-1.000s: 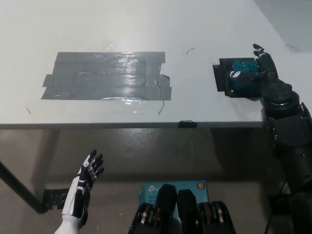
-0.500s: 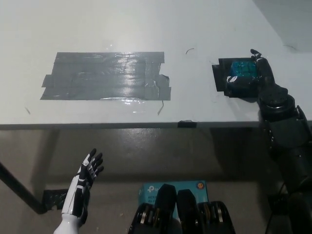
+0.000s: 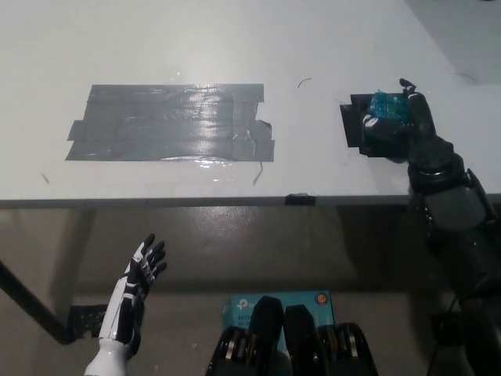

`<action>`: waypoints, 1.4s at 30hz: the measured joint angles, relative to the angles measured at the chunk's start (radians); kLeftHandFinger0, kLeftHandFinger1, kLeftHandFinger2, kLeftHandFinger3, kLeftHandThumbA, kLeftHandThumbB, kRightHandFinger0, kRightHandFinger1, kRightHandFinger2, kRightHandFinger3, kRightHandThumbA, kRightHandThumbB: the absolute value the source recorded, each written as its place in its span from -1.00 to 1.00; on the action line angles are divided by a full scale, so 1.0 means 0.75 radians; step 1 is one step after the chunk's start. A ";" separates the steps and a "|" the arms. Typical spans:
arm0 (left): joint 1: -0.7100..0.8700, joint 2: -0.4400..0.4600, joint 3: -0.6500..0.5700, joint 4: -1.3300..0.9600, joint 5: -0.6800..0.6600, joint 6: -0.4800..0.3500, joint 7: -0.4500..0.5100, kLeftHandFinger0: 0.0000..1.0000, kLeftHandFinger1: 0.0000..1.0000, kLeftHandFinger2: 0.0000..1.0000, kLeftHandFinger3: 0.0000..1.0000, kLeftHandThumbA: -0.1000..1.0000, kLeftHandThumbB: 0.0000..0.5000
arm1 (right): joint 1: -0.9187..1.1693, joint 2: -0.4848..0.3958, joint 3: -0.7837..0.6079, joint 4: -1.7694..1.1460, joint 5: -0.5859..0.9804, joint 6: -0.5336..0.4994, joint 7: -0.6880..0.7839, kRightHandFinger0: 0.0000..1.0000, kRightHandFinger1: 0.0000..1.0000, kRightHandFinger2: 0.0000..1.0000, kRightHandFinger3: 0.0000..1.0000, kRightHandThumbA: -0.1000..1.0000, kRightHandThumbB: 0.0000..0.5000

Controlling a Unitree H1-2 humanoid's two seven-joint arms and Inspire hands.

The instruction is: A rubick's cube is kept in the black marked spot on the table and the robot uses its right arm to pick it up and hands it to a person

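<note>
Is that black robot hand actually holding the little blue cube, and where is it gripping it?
The black right robot hand is wrapped around the blue-green cube from its right side, on the black marked spot. A firm grip cannot be told. The white left robot hand holds nothing.

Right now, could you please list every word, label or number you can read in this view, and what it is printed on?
Teal box on the floor under the table: white print starting with what looks like "tp", the rest hidden and too blurred to read.
Cube, by the right hand: no text visible.
Grey tape patch: no text.
</note>
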 measured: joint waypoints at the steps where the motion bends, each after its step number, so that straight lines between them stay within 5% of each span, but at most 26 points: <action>1: -0.002 0.000 0.000 0.000 0.000 0.000 0.000 1.00 1.00 1.00 1.00 1.00 -0.85 | -0.012 0.002 0.005 0.038 -0.001 -0.022 -0.034 -0.97 -0.59 -0.07 0.07 -1.00 -0.15; 4: -0.003 0.001 0.000 0.000 0.000 0.000 0.000 1.00 1.00 1.00 1.00 1.00 -0.82 | -0.020 0.002 0.005 0.105 -0.009 -0.105 -0.134 -0.85 -0.23 0.59 0.55 -1.00 -0.04; 8: -0.011 0.004 0.001 0.000 0.000 0.000 0.000 1.00 1.00 1.00 1.00 1.00 -0.85 | -0.025 -0.003 -0.012 0.181 -0.007 -0.223 -0.240 -0.99 -0.21 0.72 0.75 -1.00 -0.03; 12: -0.020 0.004 0.001 0.000 0.000 0.000 0.000 1.00 1.00 1.00 1.00 1.00 -0.86 | -0.025 -0.002 -0.033 0.212 0.007 -0.280 -0.283 -0.87 -0.12 0.70 0.77 -1.00 0.01; 16: -0.021 0.005 0.001 0.000 0.000 0.001 0.000 1.00 1.00 1.00 1.00 1.00 -0.85 | -0.025 -0.002 -0.054 0.230 0.030 -0.323 -0.310 -1.00 -0.40 0.48 0.51 -1.00 -0.02; 19: -0.022 0.006 0.001 0.001 0.000 0.001 0.000 1.00 1.00 1.00 1.00 1.00 -0.83 | -0.025 -0.001 -0.079 0.228 0.050 -0.347 -0.314 -0.98 -0.32 0.58 0.47 -1.00 -0.12; 22: -0.026 0.007 0.002 0.001 0.000 0.001 0.000 1.00 1.00 1.00 1.00 1.00 -0.82 | -0.025 0.001 -0.112 0.224 0.083 -0.365 -0.313 -1.00 -0.18 0.76 0.57 -1.00 -0.23; 30: -0.036 0.007 0.002 0.002 0.003 0.001 0.001 1.00 1.00 1.00 1.00 1.00 -0.90 | -0.009 0.047 -0.284 0.068 0.241 -0.372 -0.243 -1.00 -0.20 0.74 0.63 -1.00 -0.24; 31: -0.037 0.007 0.002 0.002 0.003 0.001 0.001 1.00 1.00 1.00 1.00 1.00 -0.89 | -0.007 0.064 -0.323 0.006 0.285 -0.371 -0.218 -1.00 -0.24 0.73 0.73 -1.00 -0.45; 42: -0.036 0.007 0.002 0.002 0.004 0.007 0.001 1.00 1.00 1.00 1.00 1.00 -0.92 | 0.026 0.154 -0.524 -0.384 0.579 -0.243 -0.080 -1.00 -0.06 0.81 0.92 -1.00 -0.59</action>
